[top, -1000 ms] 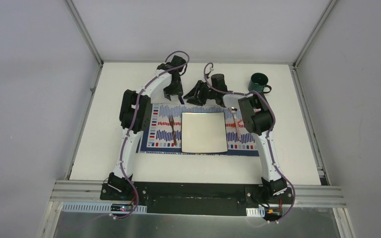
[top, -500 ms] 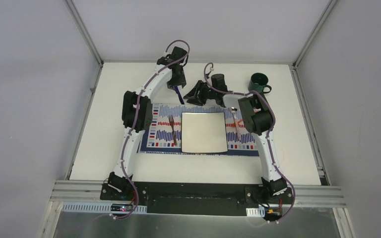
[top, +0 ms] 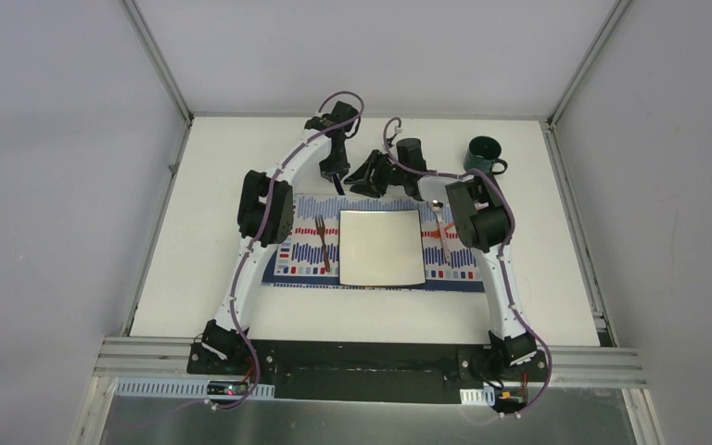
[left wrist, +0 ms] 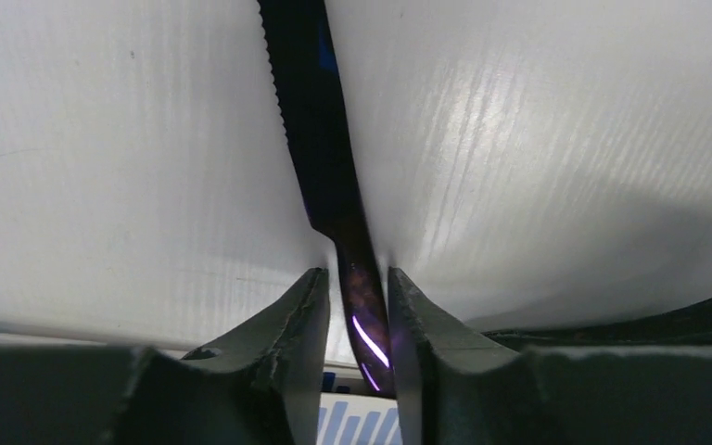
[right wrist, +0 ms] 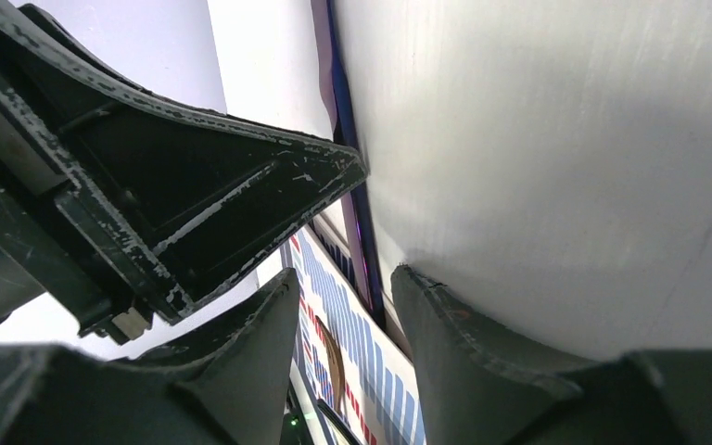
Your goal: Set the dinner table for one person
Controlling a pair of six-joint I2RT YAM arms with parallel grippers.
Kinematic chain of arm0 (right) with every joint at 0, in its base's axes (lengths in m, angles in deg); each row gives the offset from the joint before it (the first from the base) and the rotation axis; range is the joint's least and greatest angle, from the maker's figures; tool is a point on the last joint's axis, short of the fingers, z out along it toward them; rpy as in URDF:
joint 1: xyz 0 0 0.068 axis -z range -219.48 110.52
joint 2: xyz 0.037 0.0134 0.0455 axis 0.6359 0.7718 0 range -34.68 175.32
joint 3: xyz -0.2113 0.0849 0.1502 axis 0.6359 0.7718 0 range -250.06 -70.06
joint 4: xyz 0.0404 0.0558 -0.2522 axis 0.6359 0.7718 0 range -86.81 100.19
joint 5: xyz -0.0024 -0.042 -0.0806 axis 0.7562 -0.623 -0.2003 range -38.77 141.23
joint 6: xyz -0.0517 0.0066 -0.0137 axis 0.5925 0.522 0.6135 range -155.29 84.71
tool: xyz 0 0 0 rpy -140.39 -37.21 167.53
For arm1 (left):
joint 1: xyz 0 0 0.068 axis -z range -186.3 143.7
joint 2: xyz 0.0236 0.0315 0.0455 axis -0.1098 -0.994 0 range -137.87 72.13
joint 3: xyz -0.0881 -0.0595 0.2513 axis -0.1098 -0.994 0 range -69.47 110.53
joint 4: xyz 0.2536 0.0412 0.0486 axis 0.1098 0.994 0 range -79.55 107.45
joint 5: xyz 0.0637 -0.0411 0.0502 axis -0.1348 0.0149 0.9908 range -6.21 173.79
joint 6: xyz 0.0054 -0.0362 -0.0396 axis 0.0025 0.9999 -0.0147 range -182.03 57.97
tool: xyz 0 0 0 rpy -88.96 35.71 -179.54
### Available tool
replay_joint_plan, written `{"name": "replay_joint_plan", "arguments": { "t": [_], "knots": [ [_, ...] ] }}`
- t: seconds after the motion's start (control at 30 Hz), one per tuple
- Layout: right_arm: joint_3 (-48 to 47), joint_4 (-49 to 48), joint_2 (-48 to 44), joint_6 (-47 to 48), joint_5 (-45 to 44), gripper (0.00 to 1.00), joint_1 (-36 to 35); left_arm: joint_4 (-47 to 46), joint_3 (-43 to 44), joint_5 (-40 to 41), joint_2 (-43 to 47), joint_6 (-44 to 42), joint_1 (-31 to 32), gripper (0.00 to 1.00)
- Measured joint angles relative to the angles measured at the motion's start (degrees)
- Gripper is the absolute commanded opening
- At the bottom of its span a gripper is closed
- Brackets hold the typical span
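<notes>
Overhead: dinner table (top: pixel 195 232) spans the whole work area under both arms. The striped placemat (top: pixel 297 260) lies near its middle, with the plate (top: pixel 382 247) centred on the mat.

- Left of plate: fork (top: pixel 323 243) on the mat.
- Beyond the plate's far-left corner: left gripper (left wrist: pixel 357 306). The wrist view shows its fingers closing on the handle of a knife (left wrist: pixel 320 139), the serrated blade running out over bare table. Overhead gives only a dark sliver there.
- Beyond the plate's far edge, just right of the knife: right gripper (right wrist: pixel 345 273), jaws apart, nothing held. Mat stripes show through the gap.
- Right of plate: spoon (top: pixel 439 222) on the mat.
- Far right of plate: green mug (top: pixel 483 154).

Against one second ago, the left gripper has shifted right, nearer the right gripper. Right arm, plate, fork, spoon and mug are unchanged.
</notes>
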Motion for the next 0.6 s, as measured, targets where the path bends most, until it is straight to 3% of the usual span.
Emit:
{"name": "replay_joint_plan", "arguments": {
  "t": [0.07, 0.2, 0.6],
  "knots": [
    [0.2, -0.3, 0.0, -0.3, 0.0, 0.50, 0.0, 0.3, 0.0, 1.1, -0.1, 0.6, 0.0, 0.07],
    [0.8, -1.7, 0.0, -0.6, 0.3, 0.50, 0.1, 1.5, 1.6, 2.8, -0.9, 1.6, -0.1, 0.00],
    [1.6, -3.9, 0.0, -1.0, 0.9, 0.50, 0.3, 1.6, 1.7, 5.9, -1.0, 2.1, -0.1, 0.00]
  ]
}}
